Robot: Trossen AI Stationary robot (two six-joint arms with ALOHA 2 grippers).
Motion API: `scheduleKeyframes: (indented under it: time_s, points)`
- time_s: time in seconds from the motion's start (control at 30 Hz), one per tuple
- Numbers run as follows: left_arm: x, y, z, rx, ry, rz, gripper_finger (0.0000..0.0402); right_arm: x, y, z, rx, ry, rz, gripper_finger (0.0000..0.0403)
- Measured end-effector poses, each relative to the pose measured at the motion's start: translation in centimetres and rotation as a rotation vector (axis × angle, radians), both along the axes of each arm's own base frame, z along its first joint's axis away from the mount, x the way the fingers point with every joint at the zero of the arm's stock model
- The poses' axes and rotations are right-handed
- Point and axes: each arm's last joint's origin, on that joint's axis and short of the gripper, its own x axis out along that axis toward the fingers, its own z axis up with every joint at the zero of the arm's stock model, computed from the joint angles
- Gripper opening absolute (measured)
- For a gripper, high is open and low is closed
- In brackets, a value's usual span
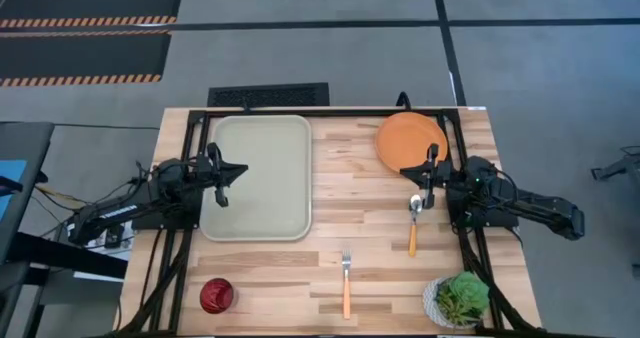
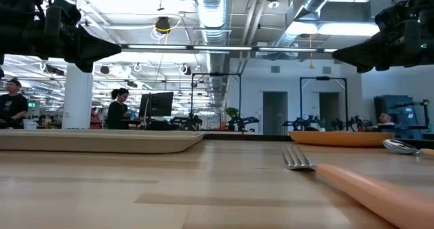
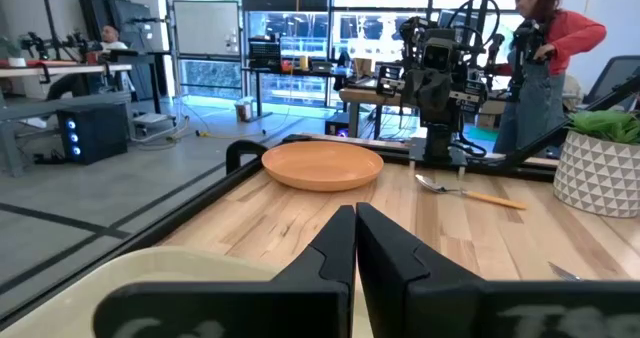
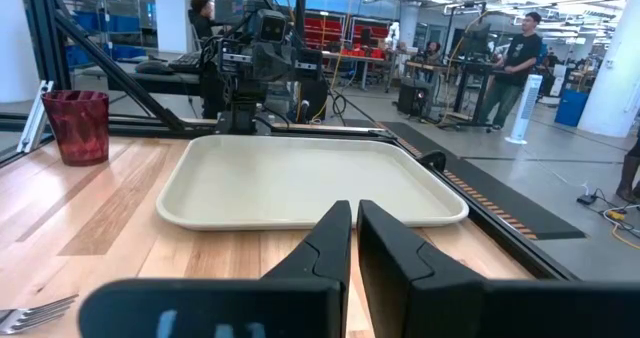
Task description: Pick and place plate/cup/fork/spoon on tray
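The pale tray (image 1: 258, 176) lies at the far left of the wooden table and holds nothing. The orange plate (image 1: 410, 140) rests flat at the far right. The spoon (image 1: 414, 221) lies just near the plate, bowl toward it. The fork (image 1: 346, 282) lies near the front edge, tines pointing far. The dark-red cup (image 1: 216, 295) stands upright at the front left. My left gripper (image 1: 222, 184) is shut and empty, raised over the tray's left rim. My right gripper (image 1: 430, 178) is slightly open and empty, raised near the plate's near edge and the spoon's bowl.
A white pot with a green plant (image 1: 458, 300) stands at the front right corner. Black frame rails run along the table's left and right sides. Bare wood lies between the tray and the plate. People stand in the room beyond the table.
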Motion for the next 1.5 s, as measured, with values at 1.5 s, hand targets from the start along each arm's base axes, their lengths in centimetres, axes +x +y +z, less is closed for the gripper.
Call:
scheduleKeyframes:
  time_s: [1.5]
  points:
    - [-0.5,0.9,3.9,-0.327,0.017,0.24,0.0,0.0,0.0,0.0,0.0,0.0,0.0,0.0047]
